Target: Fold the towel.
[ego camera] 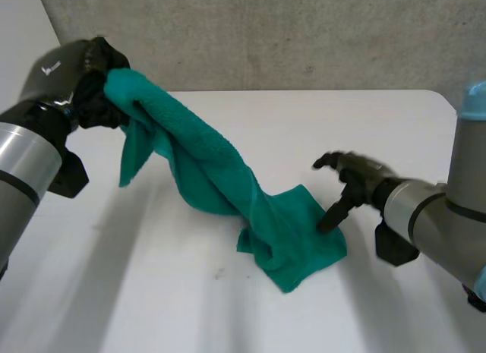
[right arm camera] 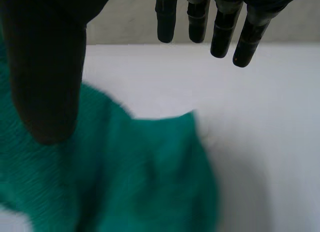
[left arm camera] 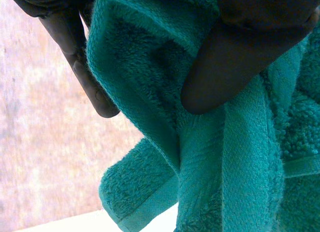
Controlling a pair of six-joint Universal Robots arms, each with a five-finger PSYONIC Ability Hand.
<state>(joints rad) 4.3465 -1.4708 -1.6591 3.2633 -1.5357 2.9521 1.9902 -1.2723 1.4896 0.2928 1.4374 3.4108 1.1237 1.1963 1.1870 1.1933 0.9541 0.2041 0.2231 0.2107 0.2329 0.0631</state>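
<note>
A teal towel (ego camera: pixel 220 182) hangs in a long drape from my left hand (ego camera: pixel 95 83), raised at the far left, down to a bunched end on the white table (ego camera: pixel 152 292). In the left wrist view the thumb (left arm camera: pixel 235 57) and fingers (left arm camera: pixel 82 67) are clamped on the towel (left arm camera: pixel 225 162) at its upper edge. My right hand (ego camera: pixel 353 182) is open beside the towel's lower end, its thumb tip at the cloth's right edge. The right wrist view has straight fingers (right arm camera: pixel 220 27) above bare table and the thumb (right arm camera: pixel 47 67) over the towel (right arm camera: pixel 125 172).
A grey wall (ego camera: pixel 266 34) runs behind the table's far edge. Bare table top lies in front of the towel and to its right, behind my right hand.
</note>
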